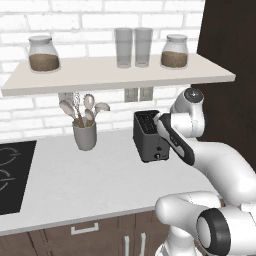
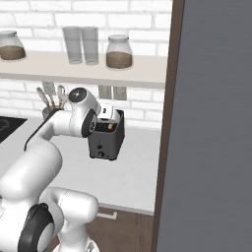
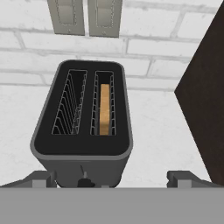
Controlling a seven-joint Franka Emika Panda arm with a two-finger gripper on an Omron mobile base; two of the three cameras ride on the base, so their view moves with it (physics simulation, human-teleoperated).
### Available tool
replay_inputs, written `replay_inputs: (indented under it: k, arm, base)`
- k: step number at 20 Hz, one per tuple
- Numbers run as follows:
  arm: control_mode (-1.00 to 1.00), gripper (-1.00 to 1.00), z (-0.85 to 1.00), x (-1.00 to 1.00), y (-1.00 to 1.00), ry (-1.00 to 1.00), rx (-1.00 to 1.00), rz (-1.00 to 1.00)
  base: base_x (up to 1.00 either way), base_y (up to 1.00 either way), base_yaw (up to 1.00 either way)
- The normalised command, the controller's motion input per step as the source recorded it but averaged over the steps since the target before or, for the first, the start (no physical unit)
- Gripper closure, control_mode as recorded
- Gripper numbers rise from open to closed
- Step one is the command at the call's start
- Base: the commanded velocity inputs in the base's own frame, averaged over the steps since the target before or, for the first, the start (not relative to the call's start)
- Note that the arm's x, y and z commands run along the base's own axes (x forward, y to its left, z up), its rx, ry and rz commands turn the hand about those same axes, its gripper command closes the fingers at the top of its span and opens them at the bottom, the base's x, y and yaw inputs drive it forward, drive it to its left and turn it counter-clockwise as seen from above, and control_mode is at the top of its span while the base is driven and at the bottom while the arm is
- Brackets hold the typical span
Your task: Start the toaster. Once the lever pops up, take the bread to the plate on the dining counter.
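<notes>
The toaster (image 3: 83,131), bread (image 3: 104,109) inside, sits between the wide-apart jaws.

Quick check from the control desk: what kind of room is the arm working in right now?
A kitchen, by the look of it: a toaster with bread in one slot on a pale worktop, a black hob beside it, and jars on a wall shelf.

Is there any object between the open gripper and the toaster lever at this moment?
Nothing visible stands between them. In the hand view the gripper hangs open just above the toaster, one fingertip on each side of its narrow front end. The bread sits low in one slot, the other slot is empty.
</notes>
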Motion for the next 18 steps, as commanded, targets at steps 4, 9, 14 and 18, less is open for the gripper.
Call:
replay_inputs:
  k: [4,9,14,18]
  arm:
    - [-1.00,-1.00,0.00,0.00,0.00,0.00,0.00,0.00]
    - [-1.00,-1.00,0.00,0.00,0.00,0.00,0.00,0.00]
    - [-1.00,-1.00,0.00,0.00,0.00,0.00,0.00,0.00]
    - [-1.00,-1.00,0.00,0.00,0.00,0.00,0.00,0.00]
  base:
    - [0.00,0.00,0.00]
    - [0.00,0.00,0.00]
    - [0.00,0.00,0.00]
    - [0.00,0.00,0.00]
